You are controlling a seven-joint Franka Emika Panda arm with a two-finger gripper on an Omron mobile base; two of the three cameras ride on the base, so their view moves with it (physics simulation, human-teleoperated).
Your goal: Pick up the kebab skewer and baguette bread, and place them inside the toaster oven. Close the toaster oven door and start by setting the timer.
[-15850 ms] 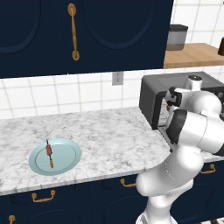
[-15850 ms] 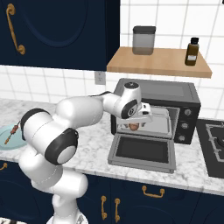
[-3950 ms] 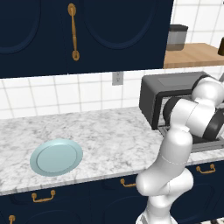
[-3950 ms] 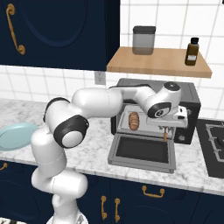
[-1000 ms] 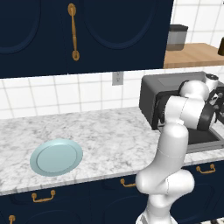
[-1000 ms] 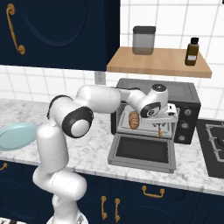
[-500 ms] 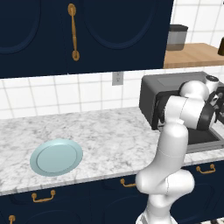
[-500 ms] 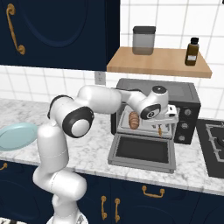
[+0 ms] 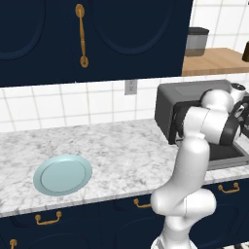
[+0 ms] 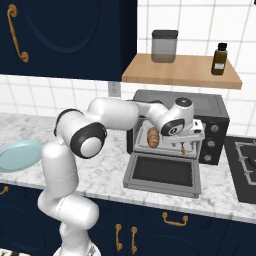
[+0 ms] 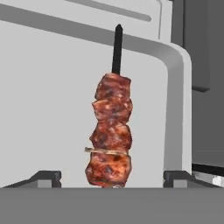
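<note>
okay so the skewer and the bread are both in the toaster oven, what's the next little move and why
Probably draw the end effector straight back out of the toaster oven. Its fingers stand wide of the kebab skewer, the baguette bread lies inside, and the toaster oven door hangs open.

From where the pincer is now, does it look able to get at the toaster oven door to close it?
Probably yes: the toaster oven door lies flat open just below the pincer, nothing rests on it, and the pincer's fingers stand apart.

A rendered home kitchen. Shown by a marble counter (image 9: 116, 151) along the middle of the frame, navy cabinets (image 9: 97, 39) with brass handles (image 9: 81, 34) above and below, white tiled wall (image 9: 63, 104). At right, a dark toaster oven (image 10: 210, 120), a wooden shelf (image 10: 182, 70) with a canister (image 10: 164, 46) and bottle (image 10: 218, 59), a stove corner (image 10: 242, 167).
</note>
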